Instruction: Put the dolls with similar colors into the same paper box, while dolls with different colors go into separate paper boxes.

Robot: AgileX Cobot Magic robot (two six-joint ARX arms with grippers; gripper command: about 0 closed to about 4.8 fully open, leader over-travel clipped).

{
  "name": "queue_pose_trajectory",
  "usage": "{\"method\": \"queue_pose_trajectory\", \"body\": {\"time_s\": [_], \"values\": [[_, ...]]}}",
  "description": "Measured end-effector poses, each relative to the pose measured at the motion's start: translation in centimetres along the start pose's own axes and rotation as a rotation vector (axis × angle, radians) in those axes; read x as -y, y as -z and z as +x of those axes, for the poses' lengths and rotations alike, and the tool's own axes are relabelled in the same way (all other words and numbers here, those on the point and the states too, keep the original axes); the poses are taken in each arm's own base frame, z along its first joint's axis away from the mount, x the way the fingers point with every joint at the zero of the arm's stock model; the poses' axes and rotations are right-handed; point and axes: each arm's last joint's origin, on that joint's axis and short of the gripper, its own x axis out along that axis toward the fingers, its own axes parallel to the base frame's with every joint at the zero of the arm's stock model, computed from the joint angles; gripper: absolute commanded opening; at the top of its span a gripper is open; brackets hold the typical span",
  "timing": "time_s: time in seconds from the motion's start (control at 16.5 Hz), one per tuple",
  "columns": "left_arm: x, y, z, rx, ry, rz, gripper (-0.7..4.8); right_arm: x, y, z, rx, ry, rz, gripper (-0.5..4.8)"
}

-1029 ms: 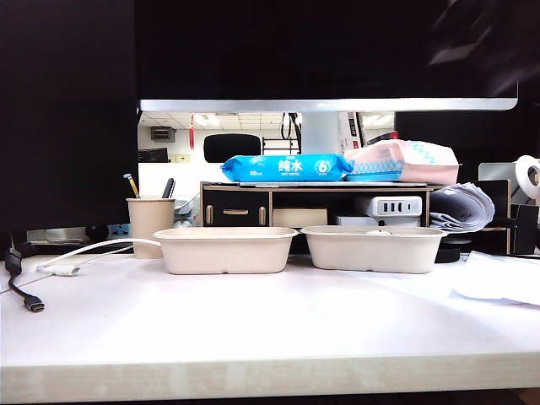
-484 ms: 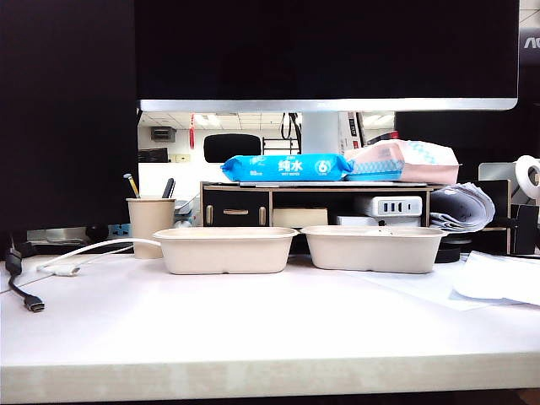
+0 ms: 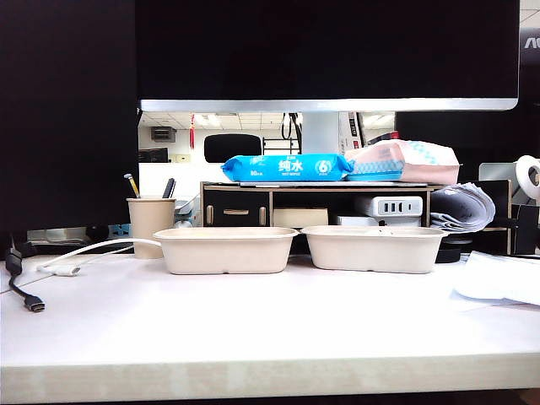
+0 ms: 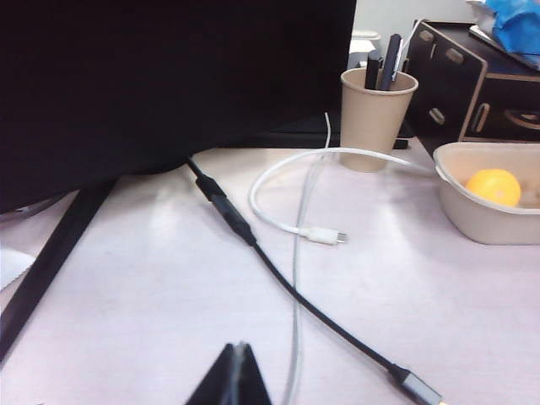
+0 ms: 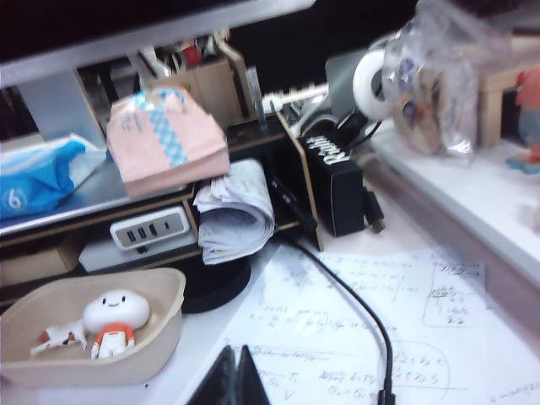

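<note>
Two beige paper boxes stand side by side at mid table, the left box [image 3: 226, 250] and the right box [image 3: 374, 248]; from this low exterior view their insides are hidden. In the left wrist view a bright yellow round doll [image 4: 494, 186] lies in a paper box [image 4: 472, 221]. In the right wrist view a white round-headed doll [image 5: 116, 316] and a tiny white doll with a brown spot [image 5: 57, 339] lie in a paper box [image 5: 162, 337]. My left gripper [image 4: 238, 348] is shut and empty above bare table. My right gripper [image 5: 234, 350] is shut and empty beside that box.
A beige pen cup [image 3: 150, 221] stands left of the boxes, with white and black cables [image 4: 278, 278] trailing across the table. A black shelf [image 3: 316, 202] with wipe packs sits behind. Written paper sheets [image 5: 380, 321] and a black cable lie at the right.
A blurred dark shape at the top right of the exterior view a second ago has gone out of view. The boxes have not moved.
</note>
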Motion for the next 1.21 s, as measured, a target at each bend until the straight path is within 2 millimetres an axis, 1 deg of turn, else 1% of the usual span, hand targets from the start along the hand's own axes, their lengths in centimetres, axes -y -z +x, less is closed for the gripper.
{"method": "queue_pose_trajectory", "body": {"time_s": [0.18,0.36,0.55,0.85,0.97,1.21], "values": [[0.0,0.0,0.0,0.000,0.000,0.000,-0.05,0.3,0.3,-0.7,0.013,-0.003,0.001,-0.05],[0.0,0.0,0.0,0.000,0.000,0.000,-0.05,0.6,0.9,-1.2,-0.038,0.010,-0.007,-0.05],[0.0,0.0,0.0,-0.002,0.000,0.000,-0.05,0.7,1.2,-1.2,-0.072,0.020,-0.011,-0.05],[0.0,0.0,0.0,-0.002,0.000,0.000,-0.05,0.5,1.3,-1.2,-0.084,-0.027,-0.014,-0.05],[0.0,0.0,0.0,-0.002,0.000,0.000,-0.05,0.4,1.3,-1.2,-0.086,-0.042,-0.062,-0.05],[0.0,0.0,0.0,-0.002,0.000,0.000,-0.05,0.4,1.3,-1.2,-0.087,-0.049,-0.081,-0.05]]}}
